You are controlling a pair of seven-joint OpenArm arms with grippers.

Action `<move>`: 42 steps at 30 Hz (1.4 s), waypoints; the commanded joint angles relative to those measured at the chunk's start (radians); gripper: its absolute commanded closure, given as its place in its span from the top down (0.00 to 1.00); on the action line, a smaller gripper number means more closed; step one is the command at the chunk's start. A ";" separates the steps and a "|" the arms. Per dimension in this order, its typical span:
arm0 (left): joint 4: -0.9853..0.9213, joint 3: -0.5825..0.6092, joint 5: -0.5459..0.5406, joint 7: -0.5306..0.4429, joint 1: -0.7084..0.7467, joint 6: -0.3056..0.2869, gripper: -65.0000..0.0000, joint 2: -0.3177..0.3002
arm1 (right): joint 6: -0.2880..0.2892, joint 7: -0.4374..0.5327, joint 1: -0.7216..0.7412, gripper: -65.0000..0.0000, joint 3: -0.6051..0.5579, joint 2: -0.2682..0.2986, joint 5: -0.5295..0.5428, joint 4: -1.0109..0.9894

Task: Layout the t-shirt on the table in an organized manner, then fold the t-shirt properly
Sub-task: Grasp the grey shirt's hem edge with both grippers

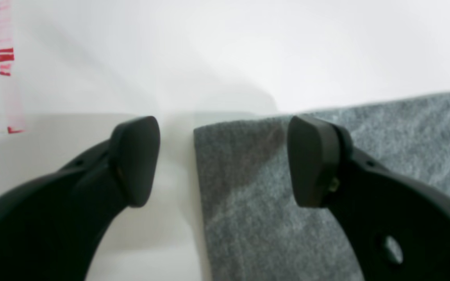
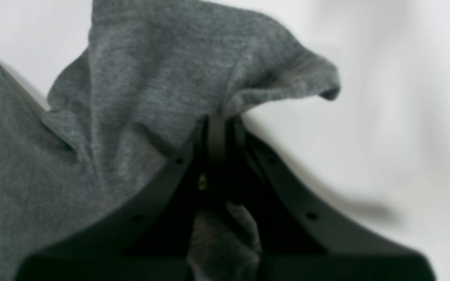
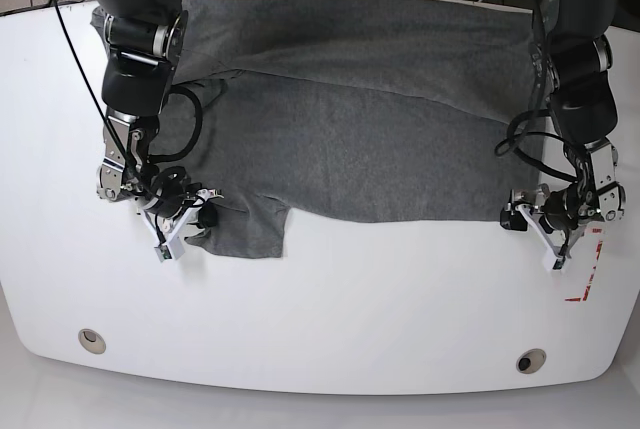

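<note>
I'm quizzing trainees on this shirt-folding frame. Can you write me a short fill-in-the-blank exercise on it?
1. The right hand is shut on the ____ t-shirt.
2. The left hand has its jaws ____, with the edge of the t-shirt between them.
3. The sticker near the left hand is white and ____.
4. Near the front edge of the table sit ____ round metal grommets.

Missing words: grey; open; red; two
</note>
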 commanded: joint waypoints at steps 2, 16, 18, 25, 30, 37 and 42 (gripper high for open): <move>0.013 0.000 0.000 0.010 0.017 -0.004 0.72 -0.012 | -0.001 -0.001 0.020 0.00 0.000 0.011 0.002 0.014; 0.013 0.000 -0.001 0.003 0.046 -0.077 0.15 0.028 | -0.001 -0.001 0.020 0.00 0.000 0.009 0.005 0.014; 0.013 0.000 -0.001 0.001 0.046 -0.077 0.10 0.029 | -0.001 -0.001 0.020 0.00 0.000 0.009 0.005 0.014; 0.015 0.000 -0.001 -0.028 0.044 -0.077 0.00 0.053 | -0.001 -0.006 0.020 0.00 0.000 0.009 0.005 0.037; 0.024 0.000 -0.001 -0.034 0.043 -0.077 0.00 0.053 | -0.001 -0.070 0.017 0.00 0.000 0.009 0.004 0.143; 0.170 -0.003 -0.004 -0.026 0.069 -0.077 0.00 0.053 | -0.001 -0.126 0.020 0.00 0.000 0.009 0.002 0.254; 0.248 -0.001 -0.004 -0.019 0.096 -0.077 0.00 0.059 | -0.001 -0.149 0.028 0.00 0.000 0.011 0.002 0.278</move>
